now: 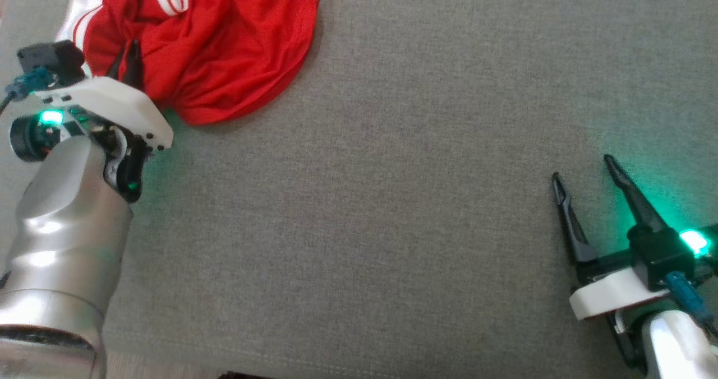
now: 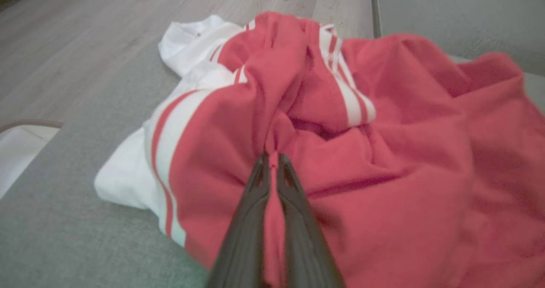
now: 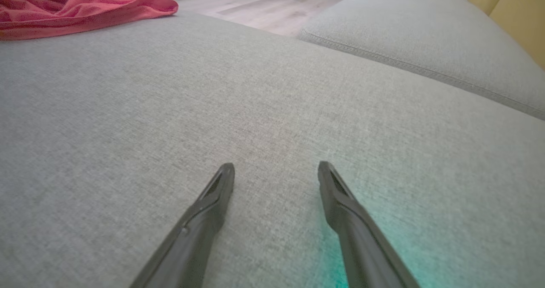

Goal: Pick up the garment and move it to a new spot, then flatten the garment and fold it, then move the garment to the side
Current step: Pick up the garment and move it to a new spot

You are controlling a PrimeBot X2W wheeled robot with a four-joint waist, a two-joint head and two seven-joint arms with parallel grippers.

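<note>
Left jaws are pinching the crumpled red-and-white mesh garment (image 1: 224, 48) at ten o'clock; right jaws are gaping at four o'clock over the coarse-woven grey sofa cushion (image 1: 392, 227).

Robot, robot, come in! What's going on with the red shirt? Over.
Left jaws shut on shirt. Shirt bunched on the cushion. Right jaws open, well clear of it. Nothing seen in the way.
</note>
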